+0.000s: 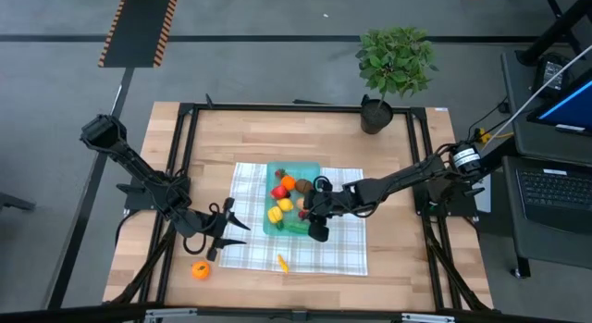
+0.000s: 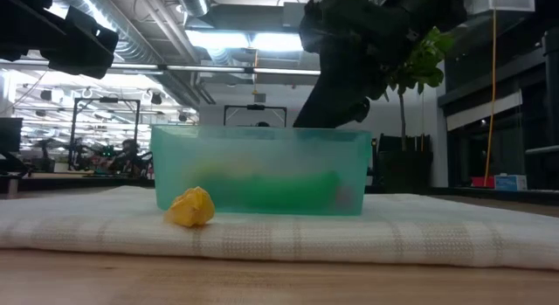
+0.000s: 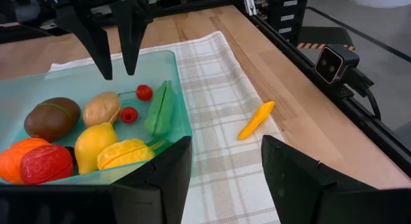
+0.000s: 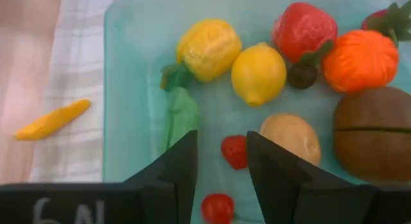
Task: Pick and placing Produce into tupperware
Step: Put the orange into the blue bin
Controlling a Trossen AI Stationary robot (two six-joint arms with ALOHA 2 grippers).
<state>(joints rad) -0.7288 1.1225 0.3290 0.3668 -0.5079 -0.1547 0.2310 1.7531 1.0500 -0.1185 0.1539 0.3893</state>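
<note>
The teal tupperware (image 1: 306, 172) stands on the checked cloth and holds several produce pieces: a lemon (image 4: 258, 73), a yellow pepper (image 4: 207, 47), a strawberry (image 4: 304, 28), an orange (image 4: 361, 57), a brown kiwi (image 4: 376, 131), a potato (image 4: 290, 135), a green pod (image 4: 183, 115) and small red pieces (image 4: 234, 151). My right gripper (image 1: 310, 215) is open and empty above the container's near part; its fingers (image 3: 106, 51) show over the container in the left wrist view. My left gripper (image 1: 231, 228) is open and empty to the container's left (image 3: 225, 166).
A yellow-orange piece (image 1: 282, 263) lies on the cloth (image 1: 342, 249) in front of the container; it also shows in the low view (image 2: 190, 207). An orange piece (image 1: 200, 269) lies on the bare wood at the near left. A potted plant (image 1: 393, 68) stands at the far edge.
</note>
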